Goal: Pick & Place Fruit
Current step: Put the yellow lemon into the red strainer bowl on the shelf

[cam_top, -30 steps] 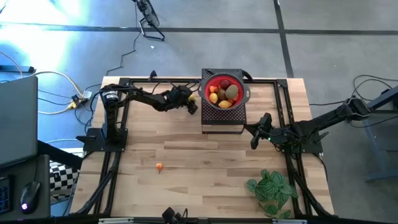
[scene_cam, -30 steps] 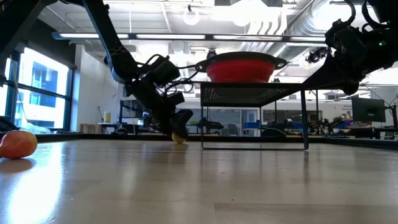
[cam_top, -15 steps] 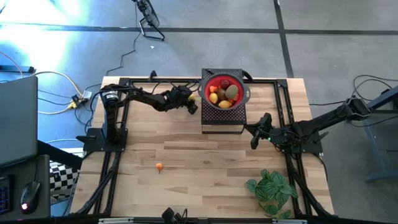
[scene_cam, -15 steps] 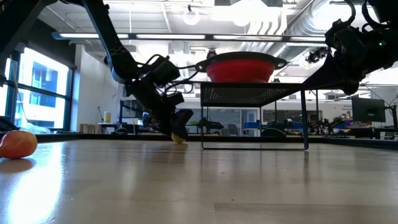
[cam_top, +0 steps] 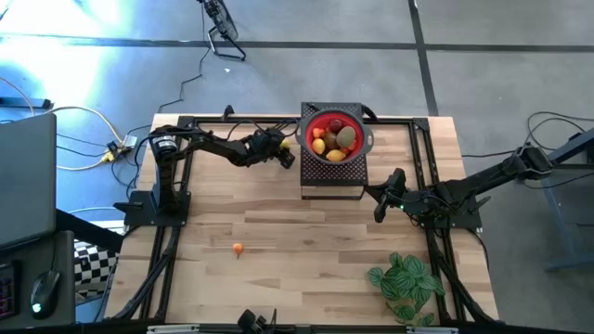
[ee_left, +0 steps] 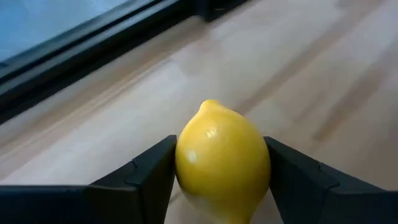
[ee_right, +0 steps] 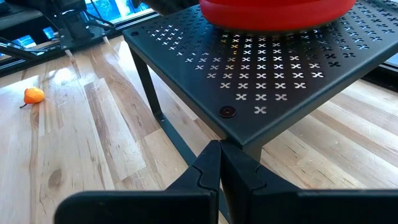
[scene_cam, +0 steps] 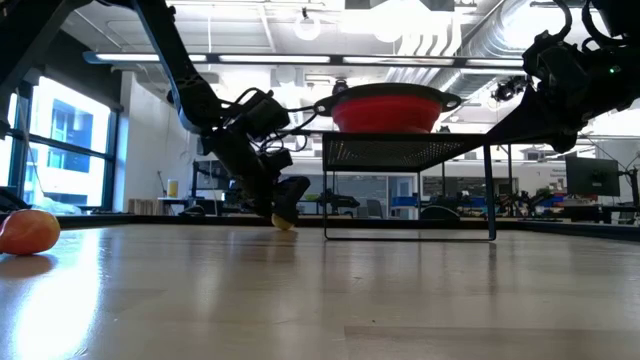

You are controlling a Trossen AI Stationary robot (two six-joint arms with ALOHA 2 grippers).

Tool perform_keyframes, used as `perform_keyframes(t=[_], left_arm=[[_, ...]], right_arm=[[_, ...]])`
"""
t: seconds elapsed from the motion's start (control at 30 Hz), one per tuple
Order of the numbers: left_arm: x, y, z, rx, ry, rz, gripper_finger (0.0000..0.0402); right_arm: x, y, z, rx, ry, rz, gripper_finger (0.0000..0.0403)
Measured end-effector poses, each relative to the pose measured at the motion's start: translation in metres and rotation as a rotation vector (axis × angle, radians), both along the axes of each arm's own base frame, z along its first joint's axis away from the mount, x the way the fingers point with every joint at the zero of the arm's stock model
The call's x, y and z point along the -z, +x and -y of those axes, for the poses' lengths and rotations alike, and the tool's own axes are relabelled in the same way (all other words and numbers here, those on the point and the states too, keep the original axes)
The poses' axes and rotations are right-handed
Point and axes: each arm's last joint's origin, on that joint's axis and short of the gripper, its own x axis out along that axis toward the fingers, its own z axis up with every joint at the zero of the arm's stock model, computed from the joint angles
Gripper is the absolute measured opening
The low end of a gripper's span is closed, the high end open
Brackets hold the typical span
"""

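The left gripper had its two fingers pressed to either side of a yellow lemon, so the fruit sat squarely between the jaws, not ahead of them. Its long axis ran forward, away from the wrist, with the pointed tip leading, and the fingers met it across its broad middle. In the high view this gripper was low over the bench, just left of the black stand that carried the red bowl. So the bowl, already holding several fruits, lay to the gripper's right and higher up; I judged the coming move to be a lift and a short carry that way.

The right gripper was fully closed and empty, parked by the stand's near right corner, pointing at its perforated top. It was no closer to any loose fruit than the left arm.

The low view showed what the overhead one did not: the lemon was at or barely above the bench surface under the fingers, and whether it had cleared the wood could not be told. The overhead view placed a lone orange fruit well apart, towards the front left of the bench. The left wrist view alone showed the grip itself.
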Motion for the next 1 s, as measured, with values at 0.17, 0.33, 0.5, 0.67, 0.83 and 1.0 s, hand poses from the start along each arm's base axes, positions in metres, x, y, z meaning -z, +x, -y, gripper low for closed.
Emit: perform_keyframes(t=[0.17, 0.33, 0.5, 0.67, 0.83, 1.0], left_arm=[[0.002, -0.003, 0.000, -0.017, 0.016, -0.057, 0.0213], [0.002, -0.002, 0.000, 0.013, 0.021, -0.065, 0.0208], [0.002, -0.002, 0.001, 0.019, 0.016, -0.061, 0.0211], [0.001, -0.002, 0.001, 0.035, 0.030, -0.069, 0.0211], [-0.003, -0.002, 0.001, 0.076, 0.035, -0.064, 0.0210], [-0.019, -0.003, 0.003, 0.113, 0.058, -0.042, 0.0201]], right_arm=[[0.000, 0.000, 0.000, 0.000, 0.000, 0.000, 0.0002], [0.000, 0.000, 0.000, 0.000, 0.000, 0.000, 0.0002], [0.000, 0.000, 0.000, -0.001, 0.000, 0.000, 0.0002], [0.000, 0.000, 0.000, -0.001, 0.000, 0.000, 0.0002], [0.000, 0.000, 0.000, -0.001, 0.000, 0.000, 0.0002], [0.000, 0.000, 0.000, -0.001, 0.001, 0.001, 0.0002]])
